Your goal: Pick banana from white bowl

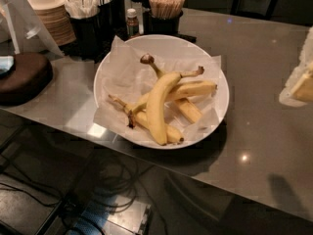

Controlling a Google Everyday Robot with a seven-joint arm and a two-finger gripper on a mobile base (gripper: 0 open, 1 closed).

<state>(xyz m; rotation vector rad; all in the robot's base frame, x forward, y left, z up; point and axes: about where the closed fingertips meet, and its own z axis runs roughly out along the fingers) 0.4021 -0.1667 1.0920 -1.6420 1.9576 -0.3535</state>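
A dim room, and a grey glossy table [264, 131] catching the ceiling lights, with cables trailing on the floor below its near edge. Along the far edge, toward the left corner, stand stacked beige bowls [49, 13], black holders of wooden stirrers [166, 6] and a small bottle [131, 21]. The white bowl [221, 106] sits close to the near edge, lined with crinkled paper [122, 72], and holds several bananas. The banana [157, 102] wanted is the long, strongly curved one lying on top of the heap, its stem pointing to the right and its tip resting near the bowl's rim on the near side. It crosses over a shorter banana [193, 88] and touches the others beneath. The claw [299, 84] shows only as a pale shape at the right edge of the table, well apart from the bowl, and I cannot tell whether it is wide or narrow. I'd reckon the fruit is light and firm enough but bruises under a hard squeeze, with a smooth skin that could slide. The thick middle, where it rides highest above its neighbours, looks the best place to take hold, across its width. The stem seems too thin and might snap. The loose paper could lift with it.
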